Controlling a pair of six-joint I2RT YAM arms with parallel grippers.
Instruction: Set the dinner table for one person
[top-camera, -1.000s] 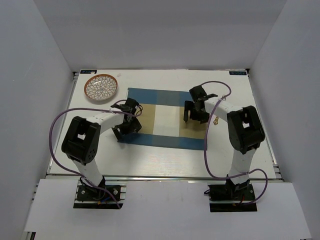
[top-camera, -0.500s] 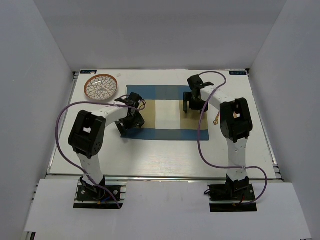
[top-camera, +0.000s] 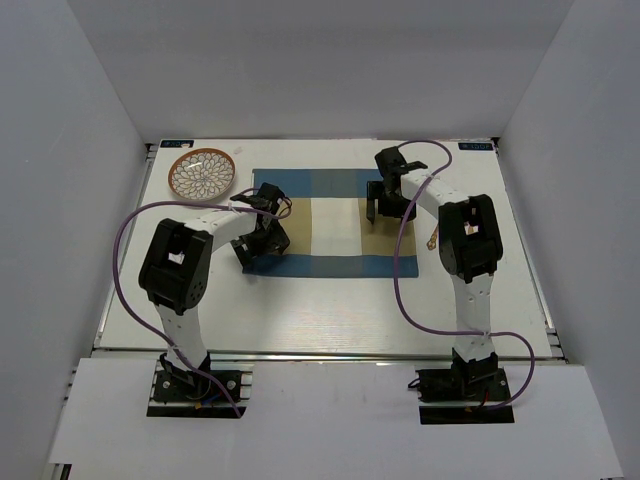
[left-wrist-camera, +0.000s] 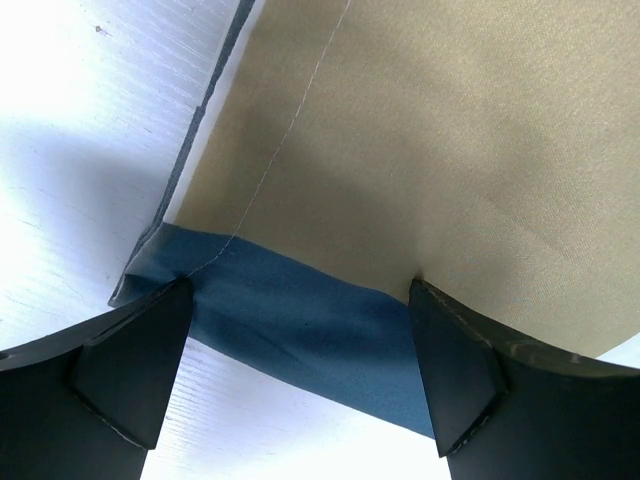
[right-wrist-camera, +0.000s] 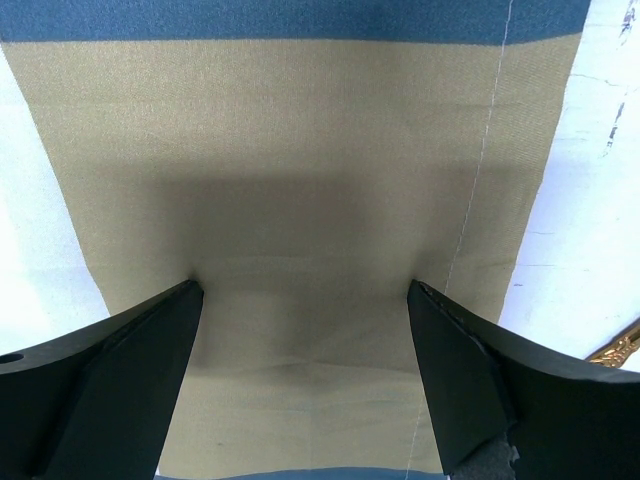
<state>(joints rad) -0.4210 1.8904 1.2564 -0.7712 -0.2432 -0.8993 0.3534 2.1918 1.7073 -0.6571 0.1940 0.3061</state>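
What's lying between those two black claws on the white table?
Only the blue-and-tan checked cloth placemat, flat between left gripper and right gripper, seen in the top view.

left gripper (left-wrist-camera: 300, 290) and right gripper (right-wrist-camera: 305, 288) both point down, jaws spread wide.

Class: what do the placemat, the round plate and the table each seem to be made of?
Placemat: woven cloth, matte, with visible weave and a stitched seam. Plate: perhaps ceramic or plastic, patterned brown and white; too small to tell. Table: white board with faint lined grain, likely laminate.
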